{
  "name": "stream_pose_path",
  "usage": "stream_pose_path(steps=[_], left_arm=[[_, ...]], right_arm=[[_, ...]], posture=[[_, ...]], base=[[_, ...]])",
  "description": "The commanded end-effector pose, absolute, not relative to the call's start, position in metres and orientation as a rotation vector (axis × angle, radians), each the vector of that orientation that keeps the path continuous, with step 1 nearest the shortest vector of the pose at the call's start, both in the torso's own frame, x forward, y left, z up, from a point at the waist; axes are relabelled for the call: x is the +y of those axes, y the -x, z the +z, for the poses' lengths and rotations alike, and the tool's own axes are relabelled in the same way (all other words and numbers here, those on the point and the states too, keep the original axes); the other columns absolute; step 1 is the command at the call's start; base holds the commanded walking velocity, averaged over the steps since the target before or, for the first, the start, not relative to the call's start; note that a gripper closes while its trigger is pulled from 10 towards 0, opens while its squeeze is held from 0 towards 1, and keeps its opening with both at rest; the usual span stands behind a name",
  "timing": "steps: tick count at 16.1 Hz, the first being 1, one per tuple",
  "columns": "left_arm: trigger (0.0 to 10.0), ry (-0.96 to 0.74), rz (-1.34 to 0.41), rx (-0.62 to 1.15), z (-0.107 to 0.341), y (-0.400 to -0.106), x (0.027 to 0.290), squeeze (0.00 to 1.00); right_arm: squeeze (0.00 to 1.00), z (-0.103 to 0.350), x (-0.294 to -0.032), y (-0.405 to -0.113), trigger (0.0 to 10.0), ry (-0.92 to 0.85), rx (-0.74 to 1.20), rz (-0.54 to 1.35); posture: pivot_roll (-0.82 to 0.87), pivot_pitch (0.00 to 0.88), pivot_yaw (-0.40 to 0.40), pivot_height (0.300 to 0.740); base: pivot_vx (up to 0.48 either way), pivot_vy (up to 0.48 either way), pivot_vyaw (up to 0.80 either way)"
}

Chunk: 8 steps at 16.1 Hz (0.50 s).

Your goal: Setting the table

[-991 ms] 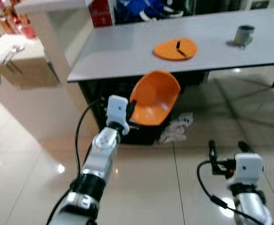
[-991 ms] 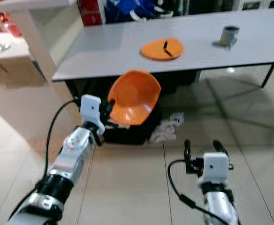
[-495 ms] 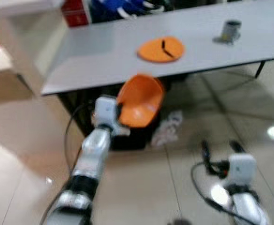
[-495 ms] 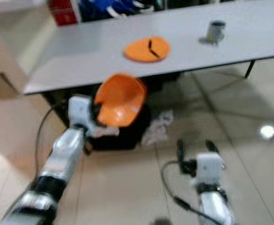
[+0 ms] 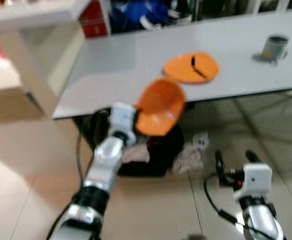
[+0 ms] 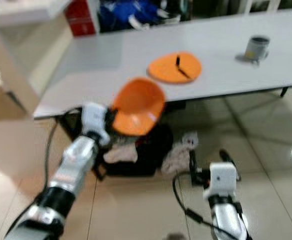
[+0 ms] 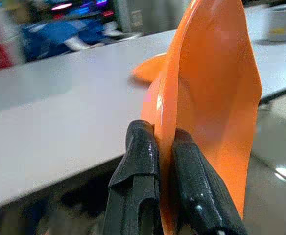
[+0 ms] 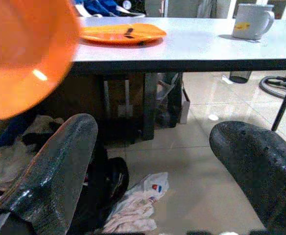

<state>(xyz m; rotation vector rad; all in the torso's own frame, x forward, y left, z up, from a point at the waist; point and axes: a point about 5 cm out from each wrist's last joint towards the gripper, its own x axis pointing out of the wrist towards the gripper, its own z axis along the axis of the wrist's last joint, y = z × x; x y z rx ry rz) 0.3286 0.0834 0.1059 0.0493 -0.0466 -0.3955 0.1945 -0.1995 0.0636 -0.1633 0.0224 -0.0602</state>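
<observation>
Head views: the left gripper [image 5: 135, 116] holds an orange bowl [image 5: 158, 106] tilted at the grey table's [image 5: 136, 60] front edge; an orange plate [image 5: 191, 67] and mug [image 5: 274, 47] sit on top.
Left wrist: fingers [image 7: 138, 161] clamped on the bowl's rim.
Right wrist: the right gripper [image 8: 167, 166] hangs low, fingers spread apart, over the tiled floor [image 8: 192, 171].

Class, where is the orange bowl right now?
The bowl is pinched by its rim in the left gripper, held at the table's front edge, near the orange plate.
</observation>
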Motion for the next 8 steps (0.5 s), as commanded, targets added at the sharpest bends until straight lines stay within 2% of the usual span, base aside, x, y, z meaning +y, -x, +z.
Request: stream_pose_path(steps=[1, 3, 4, 8], left_arm=[[0.0, -0.040, -0.444, -0.134, 0.1251, -0.3310, 0.0754, 0.00], [0.0, -0.019, -0.452, -0.140, 0.1295, -0.3326, 0.0720, 0.00], [0.0, -0.017, -0.433, -0.122, 0.1284, -0.3359, 0.0730, 0.00], [0.0, -0.018, -0.407, -0.094, 0.1235, -0.3386, 0.0778, 0.00]], right_arm=[[0.00, 0.0643, -0.1995, -0.1963, 10.0, 0.170, 0.018, -0.054], [0.00, 0.0638, -0.1989, -0.1967, 10.0, 0.170, 0.018, -0.053], [0.00, 0.0636, -0.1986, -0.1971, 10.0, 0.166, 0.018, -0.056], [0.00, 0.0640, -0.1984, -0.1958, 10.0, 0.165, 0.015, -0.061]], posture=[[-0.10, 0.000, 0.132, 0.740], [-0.11, 0.000, 0.135, 0.740], [-0.11, 0.000, 0.139, 0.740], [-0.11, 0.000, 0.141, 0.740]], base=[[0.000, 0.000, 0.00], [0.000, 0.000, 0.00], [0.000, -0.420, 0.00], [0.325, -0.350, 0.00]])
